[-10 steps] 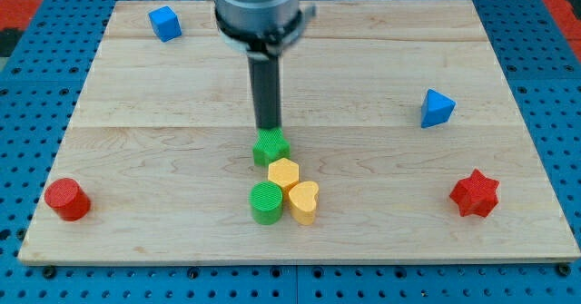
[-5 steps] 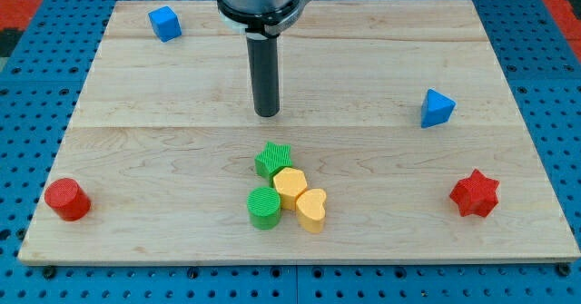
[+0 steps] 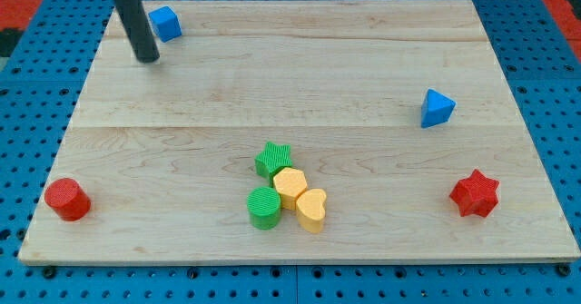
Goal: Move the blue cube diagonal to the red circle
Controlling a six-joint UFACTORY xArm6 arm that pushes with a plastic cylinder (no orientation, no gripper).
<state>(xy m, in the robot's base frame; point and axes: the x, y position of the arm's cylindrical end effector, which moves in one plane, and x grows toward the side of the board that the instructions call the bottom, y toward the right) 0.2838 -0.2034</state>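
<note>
The blue cube (image 3: pixel 164 23) sits near the top left corner of the wooden board (image 3: pixel 363 68). The red circle, a short red cylinder (image 3: pixel 66 200), stands at the bottom left corner. My tip (image 3: pixel 147 59) is at the end of the dark rod, just below and left of the blue cube, a small gap apart from it. The red circle is far below my tip.
A green star (image 3: pixel 272 159), a yellow hexagon (image 3: pixel 290 186), a yellow heart (image 3: pixel 310 210) and a green cylinder (image 3: pixel 264 206) cluster at the bottom middle. A blue triangular block (image 3: pixel 437 108) is at the right. A red star (image 3: pixel 475 193) is at the bottom right.
My tip left the green star, pulled up the board, then swept left to beside the blue cube. The green star and the yellow blocks shifted slightly down-right early on.
</note>
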